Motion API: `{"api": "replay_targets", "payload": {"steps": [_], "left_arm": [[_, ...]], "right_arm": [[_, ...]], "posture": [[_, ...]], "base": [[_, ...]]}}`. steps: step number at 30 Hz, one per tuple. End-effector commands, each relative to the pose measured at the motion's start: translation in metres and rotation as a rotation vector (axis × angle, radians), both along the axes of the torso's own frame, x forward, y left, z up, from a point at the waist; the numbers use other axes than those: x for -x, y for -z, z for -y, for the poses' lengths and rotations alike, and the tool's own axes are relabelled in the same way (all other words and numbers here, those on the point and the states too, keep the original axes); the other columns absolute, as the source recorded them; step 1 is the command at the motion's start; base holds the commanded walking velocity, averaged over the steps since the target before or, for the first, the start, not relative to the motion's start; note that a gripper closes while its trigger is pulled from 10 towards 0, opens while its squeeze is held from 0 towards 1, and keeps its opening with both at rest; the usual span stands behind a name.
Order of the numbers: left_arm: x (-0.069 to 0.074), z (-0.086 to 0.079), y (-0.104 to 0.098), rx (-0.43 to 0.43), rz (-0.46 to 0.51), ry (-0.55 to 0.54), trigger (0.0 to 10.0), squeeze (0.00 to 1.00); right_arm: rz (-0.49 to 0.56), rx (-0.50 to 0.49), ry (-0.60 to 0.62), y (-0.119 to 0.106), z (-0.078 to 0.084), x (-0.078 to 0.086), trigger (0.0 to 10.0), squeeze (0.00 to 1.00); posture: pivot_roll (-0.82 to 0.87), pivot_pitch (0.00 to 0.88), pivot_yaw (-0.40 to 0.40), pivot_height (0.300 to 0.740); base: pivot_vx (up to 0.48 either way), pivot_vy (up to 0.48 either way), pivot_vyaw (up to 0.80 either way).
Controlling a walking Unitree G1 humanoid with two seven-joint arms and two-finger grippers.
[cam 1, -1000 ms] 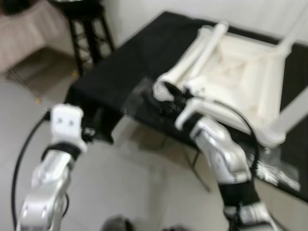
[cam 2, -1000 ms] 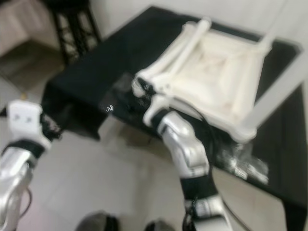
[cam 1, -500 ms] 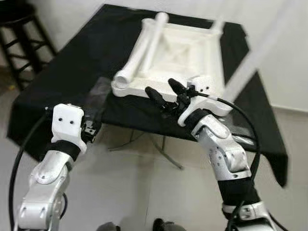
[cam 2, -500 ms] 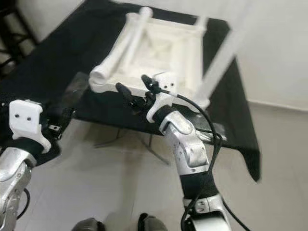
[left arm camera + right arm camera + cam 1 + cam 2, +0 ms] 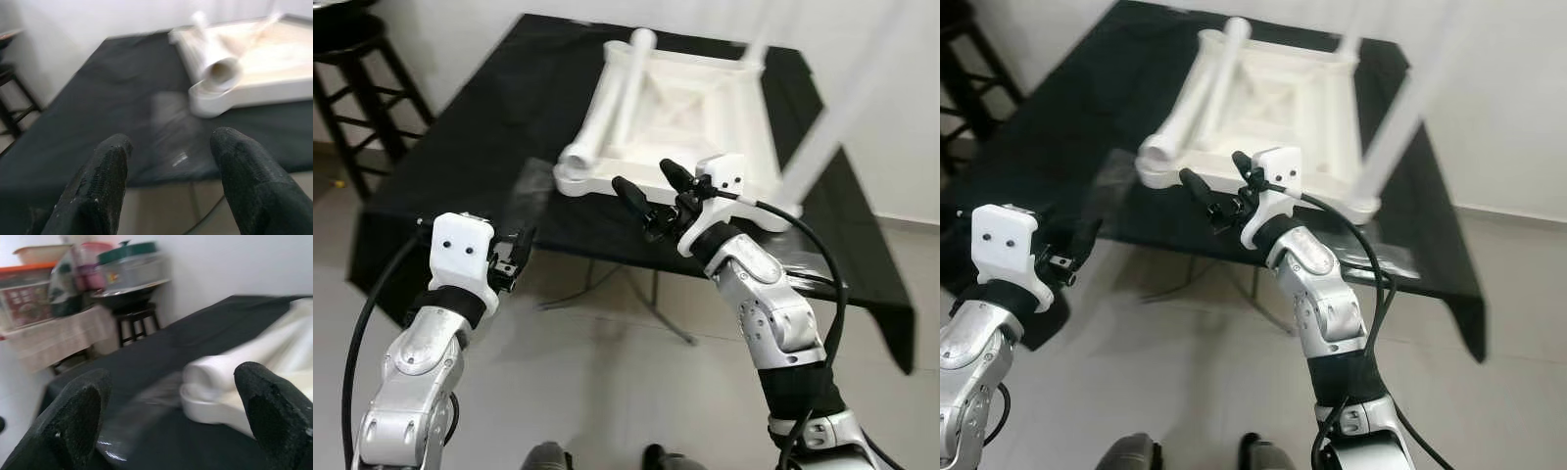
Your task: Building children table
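A white children's table (image 5: pixel 680 108) lies upside down on a black-draped table (image 5: pixel 480 147). Two white legs lie loose along its left side, and two legs (image 5: pixel 847 108) stand up at its right side. My right gripper (image 5: pixel 651 196) is open just before the white table's near edge, fingers spread, holding nothing. My left gripper (image 5: pixel 514 257) is open lower down, short of the black table's front edge. Between the left fingertips (image 5: pixel 105 169) in the left wrist view I see the hollow end of a loose leg (image 5: pixel 222 73).
A clear plastic bag (image 5: pixel 524 196) lies on the black cloth near the front edge. A black stool (image 5: pixel 352 88) stands at the far left. A cluttered side table with containers (image 5: pixel 73 279) appears in the right wrist view. Grey tiled floor (image 5: pixel 607 382) lies below.
The camera swung and steadied, so the whole scene shifted. Both grippers moved slightly toward the black table, and the right gripper is a little nearer the white table's edge.
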State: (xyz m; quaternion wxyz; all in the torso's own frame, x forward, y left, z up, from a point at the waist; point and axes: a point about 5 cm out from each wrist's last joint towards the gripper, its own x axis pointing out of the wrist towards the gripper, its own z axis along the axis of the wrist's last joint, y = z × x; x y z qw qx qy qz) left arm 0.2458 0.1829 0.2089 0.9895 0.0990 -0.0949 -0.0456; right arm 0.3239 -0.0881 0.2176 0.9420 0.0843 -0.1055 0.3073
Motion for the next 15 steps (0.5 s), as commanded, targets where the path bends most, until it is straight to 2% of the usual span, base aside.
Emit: {"api": "replay_targets", "payload": {"steps": [1,7,10,15], "left_arm": [[0.0002,0.002,0.0002,-0.011,-0.002,0.01,10.0,0.0],[-0.0013,0.0021,-0.0047,-0.023,0.014,0.02,10.0,0.0],[-0.002,0.0007,-0.0067,-0.021,0.025,0.014,10.0,0.0],[-0.0018,-0.0001,-0.0094,-0.026,0.044,0.009,10.0,0.0]], "right_arm": [[0.011,0.004,0.002,0.0007,0.0015,0.0004,10.0,0.0],[0.036,-0.002,-0.007,-0.0019,0.0002,0.0009,10.0,0.0],[0.035,0.001,-0.008,-0.0017,-0.0003,0.0007,10.0,0.0],[0.025,0.007,-0.007,-0.0009,-0.0009,-0.0005,10.0,0.0]], "posture": [[0.18,0.168,-0.095,0.74],[0.18,0.158,-0.094,0.74],[0.18,0.153,-0.095,0.74],[0.18,0.151,-0.094,0.74]], "base": [[0.0,0.48,0.0],[0.0,0.48,0.0],[0.0,0.334,0.0],[0.0,0.0,-0.8]]}}
